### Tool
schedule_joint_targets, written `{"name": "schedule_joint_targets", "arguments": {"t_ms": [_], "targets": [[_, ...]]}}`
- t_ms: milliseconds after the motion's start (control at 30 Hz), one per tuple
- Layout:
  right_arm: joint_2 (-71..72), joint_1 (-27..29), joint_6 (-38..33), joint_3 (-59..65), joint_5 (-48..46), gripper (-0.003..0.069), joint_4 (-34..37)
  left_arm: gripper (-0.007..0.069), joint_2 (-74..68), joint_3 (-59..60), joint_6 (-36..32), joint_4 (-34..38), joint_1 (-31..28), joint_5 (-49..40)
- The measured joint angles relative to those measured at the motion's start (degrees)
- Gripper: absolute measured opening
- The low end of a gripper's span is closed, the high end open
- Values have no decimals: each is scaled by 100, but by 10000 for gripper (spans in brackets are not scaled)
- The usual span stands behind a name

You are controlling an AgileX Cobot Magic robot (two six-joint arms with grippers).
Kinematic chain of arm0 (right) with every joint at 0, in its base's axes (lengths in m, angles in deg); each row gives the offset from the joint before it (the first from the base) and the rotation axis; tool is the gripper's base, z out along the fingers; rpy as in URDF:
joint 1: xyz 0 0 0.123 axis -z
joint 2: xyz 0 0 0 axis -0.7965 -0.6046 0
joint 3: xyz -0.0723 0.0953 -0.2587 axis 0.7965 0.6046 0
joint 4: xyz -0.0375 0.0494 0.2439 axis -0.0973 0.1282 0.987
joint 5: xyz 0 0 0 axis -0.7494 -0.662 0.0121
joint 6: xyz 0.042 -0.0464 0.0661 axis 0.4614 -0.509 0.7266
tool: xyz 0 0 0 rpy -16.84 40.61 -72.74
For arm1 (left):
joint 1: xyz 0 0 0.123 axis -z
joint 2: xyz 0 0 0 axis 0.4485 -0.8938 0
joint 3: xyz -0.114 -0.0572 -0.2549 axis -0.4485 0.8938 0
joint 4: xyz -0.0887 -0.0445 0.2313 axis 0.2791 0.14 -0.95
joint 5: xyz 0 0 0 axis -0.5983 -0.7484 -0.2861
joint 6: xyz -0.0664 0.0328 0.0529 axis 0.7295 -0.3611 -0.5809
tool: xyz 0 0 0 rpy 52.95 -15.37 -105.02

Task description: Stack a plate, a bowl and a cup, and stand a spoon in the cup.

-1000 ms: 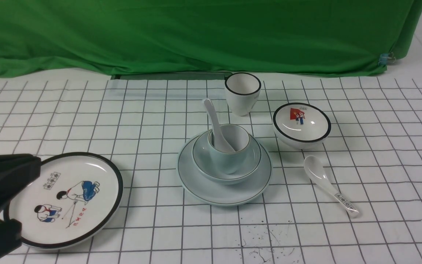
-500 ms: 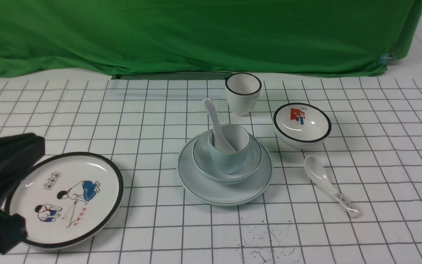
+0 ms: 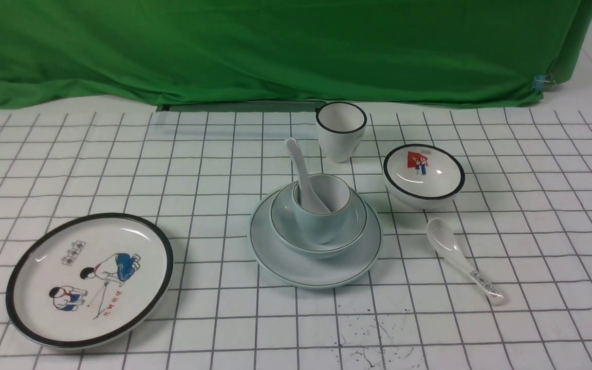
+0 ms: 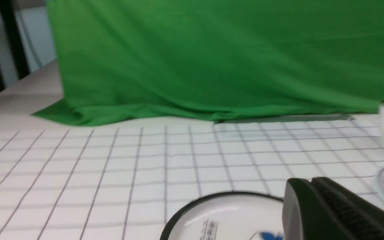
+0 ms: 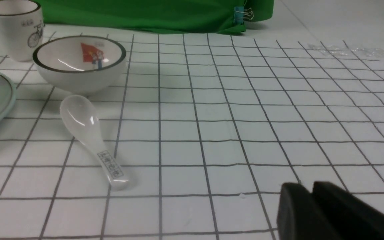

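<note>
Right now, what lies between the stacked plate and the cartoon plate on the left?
In the front view, only bare gridded cloth separates the plate from the cartoon plate.

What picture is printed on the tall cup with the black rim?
A small bicycle on the side of the tall cup; it shows best in the right wrist view.

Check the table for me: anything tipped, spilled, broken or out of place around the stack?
Nothing tipped or broken. The spoon leans in the cup, cup in the bowl, bowl on the plate, all sitting square. The one oddity is a scatter of small dark specks on the cloth at the near edge, in front of the stack.
</note>
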Motion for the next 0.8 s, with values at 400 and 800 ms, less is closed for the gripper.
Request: {"name": "schedule_joint_targets", "arguments": {"t_ms": [400,800], "targets": [[0,0,0,0,1,117,0,-30,181,60,0,138,-84,-1000],[0,0,5,0,1,158,0,-30,181,60,-9,123,-84,-1000]]}}
